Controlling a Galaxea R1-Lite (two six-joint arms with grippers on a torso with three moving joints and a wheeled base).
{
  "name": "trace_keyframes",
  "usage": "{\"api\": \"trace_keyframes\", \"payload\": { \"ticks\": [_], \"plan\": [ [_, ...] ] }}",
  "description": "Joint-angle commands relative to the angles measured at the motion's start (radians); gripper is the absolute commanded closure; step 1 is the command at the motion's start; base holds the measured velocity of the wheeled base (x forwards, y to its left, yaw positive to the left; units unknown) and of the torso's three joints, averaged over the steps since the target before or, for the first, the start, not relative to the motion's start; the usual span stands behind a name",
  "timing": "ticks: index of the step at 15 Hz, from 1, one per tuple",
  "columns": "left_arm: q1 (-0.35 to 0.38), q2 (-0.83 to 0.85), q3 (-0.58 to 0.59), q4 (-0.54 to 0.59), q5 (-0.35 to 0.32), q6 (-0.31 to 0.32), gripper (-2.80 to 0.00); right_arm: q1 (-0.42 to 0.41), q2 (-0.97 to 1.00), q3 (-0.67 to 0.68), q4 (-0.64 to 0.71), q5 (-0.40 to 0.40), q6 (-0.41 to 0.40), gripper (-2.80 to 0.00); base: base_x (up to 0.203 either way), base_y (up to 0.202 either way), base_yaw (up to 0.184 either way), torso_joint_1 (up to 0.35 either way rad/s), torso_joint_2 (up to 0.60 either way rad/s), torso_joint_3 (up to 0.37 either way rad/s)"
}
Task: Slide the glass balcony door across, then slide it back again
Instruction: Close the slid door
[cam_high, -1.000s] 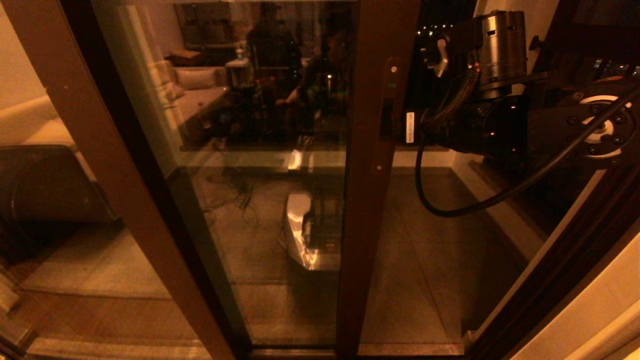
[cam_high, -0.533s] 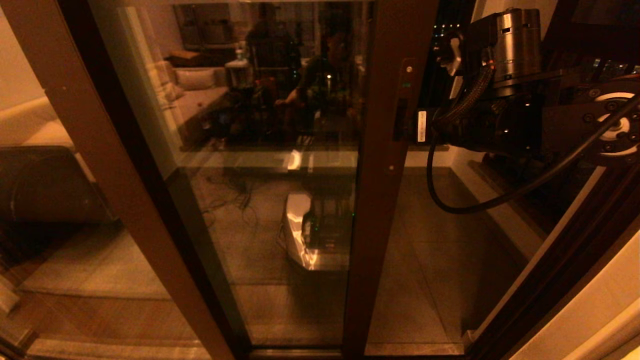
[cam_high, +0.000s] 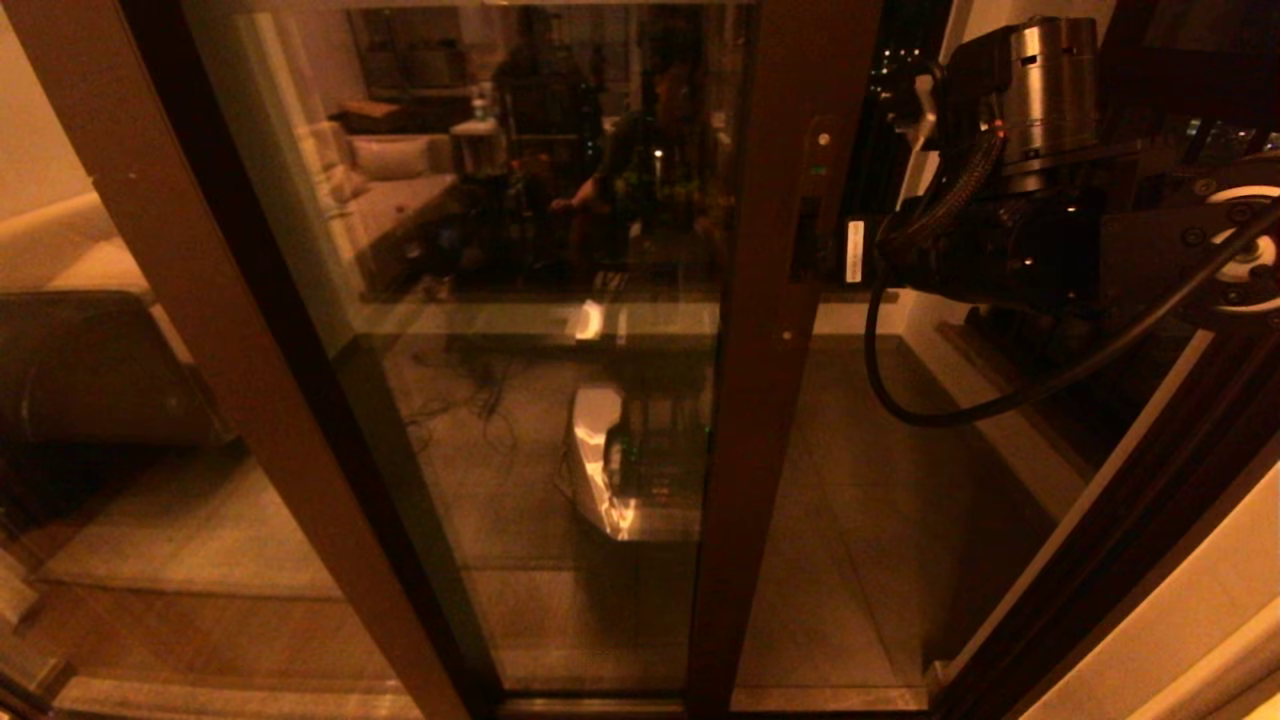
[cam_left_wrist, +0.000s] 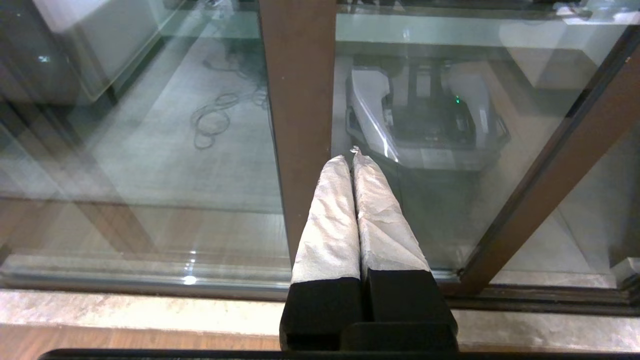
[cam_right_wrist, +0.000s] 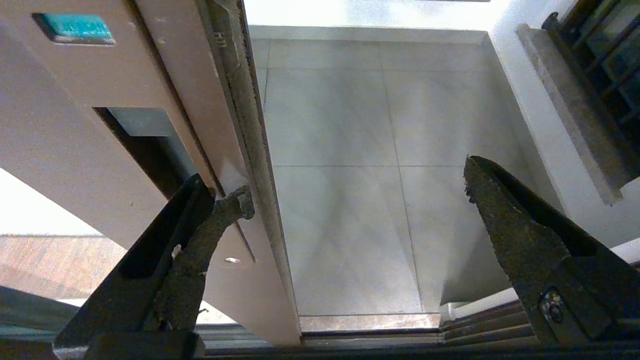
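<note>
Pressing one finger of the right gripper (cam_right_wrist: 355, 190) against the glass balcony door (cam_high: 540, 300), jaws spread wide.
Door stands partway across the opening; its handle rail (cam_high: 770, 330) sits centre-right in head view, w/ slot (cam_right_wrist: 145, 140) & green lock tab (cam_right_wrist: 75, 27) just beside that finger (cam_right_wrist: 220, 215). Tiled balcony floor (cam_right_wrist: 350, 175) shows past the door edge. Left gripper (cam_left_wrist: 352, 165) parked low, jaws shut, empty, pointing at the lower frame.

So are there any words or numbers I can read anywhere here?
None can be read.
White sticker on the right arm beside the door: print too small.
Teal window on the door rail: no readable marking.
Mark stamped on the door edge: too blurred.
</note>
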Motion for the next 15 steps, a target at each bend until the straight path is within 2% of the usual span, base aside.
{"api": "trace_keyframes", "payload": {
  "ticks": [1, 15],
  "plan": [
    [0.000, 0.000, 0.000, 0.001, 0.000, 0.000, 0.00, -0.001, -0.004, 0.004, 0.005, -0.007, 0.000, -2.80, 0.000, 0.000, 0.000, 0.000, 0.00, 0.000],
    [0.000, 0.000, 0.000, 0.001, 0.000, 0.000, 0.00, 0.045, -0.053, 0.011, 0.005, -0.003, 0.003, -2.80, 0.000, 0.000, 0.000, 0.000, 0.00, 0.000]
  ]
}}
